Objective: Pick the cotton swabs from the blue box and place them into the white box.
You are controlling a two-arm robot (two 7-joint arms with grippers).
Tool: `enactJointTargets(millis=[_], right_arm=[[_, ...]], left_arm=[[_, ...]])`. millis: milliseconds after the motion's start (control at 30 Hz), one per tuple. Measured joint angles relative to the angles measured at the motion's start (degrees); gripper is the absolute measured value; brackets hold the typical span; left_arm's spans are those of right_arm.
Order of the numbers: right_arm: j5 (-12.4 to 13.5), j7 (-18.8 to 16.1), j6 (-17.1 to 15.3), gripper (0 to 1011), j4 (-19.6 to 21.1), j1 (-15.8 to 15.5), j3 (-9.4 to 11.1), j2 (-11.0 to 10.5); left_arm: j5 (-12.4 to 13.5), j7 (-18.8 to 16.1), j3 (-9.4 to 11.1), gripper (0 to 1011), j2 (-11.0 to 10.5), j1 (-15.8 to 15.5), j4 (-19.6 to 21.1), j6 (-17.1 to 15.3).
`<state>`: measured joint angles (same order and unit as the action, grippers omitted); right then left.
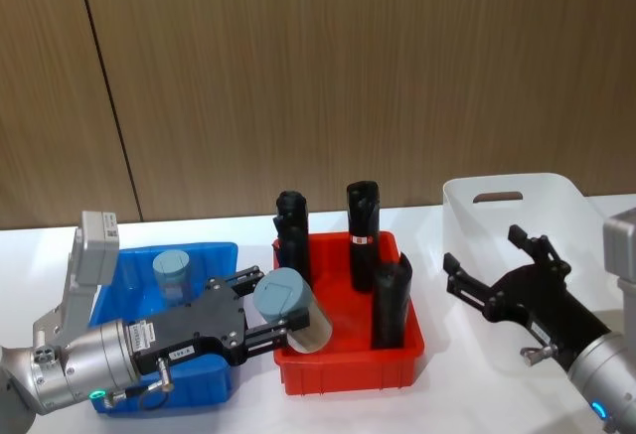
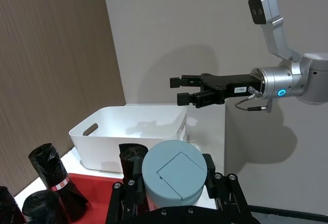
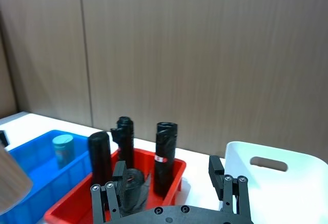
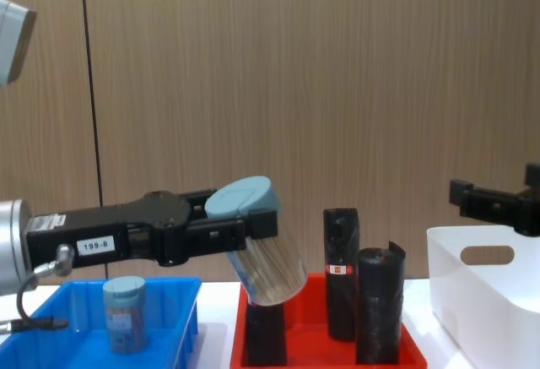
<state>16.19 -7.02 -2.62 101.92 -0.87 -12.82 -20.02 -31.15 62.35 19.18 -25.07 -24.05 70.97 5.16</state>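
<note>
Over the left end of the red tray [image 1: 348, 372], we are holding one cotton swab jar [image 1: 293, 310] clear of everything. It is tilting, its grey-blue lid [image 4: 240, 196] leaning back toward us and its clear body slanting down toward the tray. Our left tool [image 1: 268, 311] is clamping it across the upper body just under the lid, one finger on either side. We are judging the jar to be light and stiff, a hard plastic cylinder packed with pale sticks. It is also looking smooth and round, so it could be prone to swivelling or sliding between the pads. Taking hold across the wall near the lid, as now, is seeming sound to us, whereas squeezing the lid itself could be risking working it loose. A second jar [image 1: 172, 273] is standing upright in the blue box [image 1: 224, 252], toward its far side, and we are making out nothing else in there. Several black rolls [image 1: 363, 230] are standing in the red tray, which is sitting between the two boxes on the white table [image 1: 199, 227]. At the table's right the white box [image 1: 467, 217] is waiting, and we are spotting no jar in the part of its inside that the left wrist view is showing. Our right tool [image 1: 482, 245] is hovering above its near side, fingers spread wide and carrying nothing.
</note>
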Motion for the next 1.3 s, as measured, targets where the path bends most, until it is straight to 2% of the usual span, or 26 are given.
enactJointTargets(millis=[333, 767, 967, 1133, 1300], right_arm=[[0.5, -6.4, -2.2, 1002, 1.0, 0.3, 0.2, -1.4], [1.4, -17.7, -6.6, 1002, 1.8, 2.2, -0.2, -3.0], [0.8, -23.2, -8.7, 1002, 1.5, 3.8, -0.9, -3.0], [-0.7, -28.1, -10.6, 1001, 0.2, 6.0, -2.1, -2.1], [-1.8, -30.7, -11.8, 1002, -1.0, 7.6, -3.1, -1.1]], left_arm=[[0.1, 0.1, 0.1, 669, 0.0, -0.1, 0.0, 0.0], [0.1, 0.2, 0.1, 669, 0.0, -0.1, 0.0, 0.0], [0.1, 0.2, 0.1, 669, 0.0, -0.1, 0.0, 0.0], [0.1, 0.2, 0.1, 669, 0.0, -0.1, 0.0, 0.0], [0.1, 0.2, 0.1, 669, 0.0, -0.1, 0.0, 0.0]])
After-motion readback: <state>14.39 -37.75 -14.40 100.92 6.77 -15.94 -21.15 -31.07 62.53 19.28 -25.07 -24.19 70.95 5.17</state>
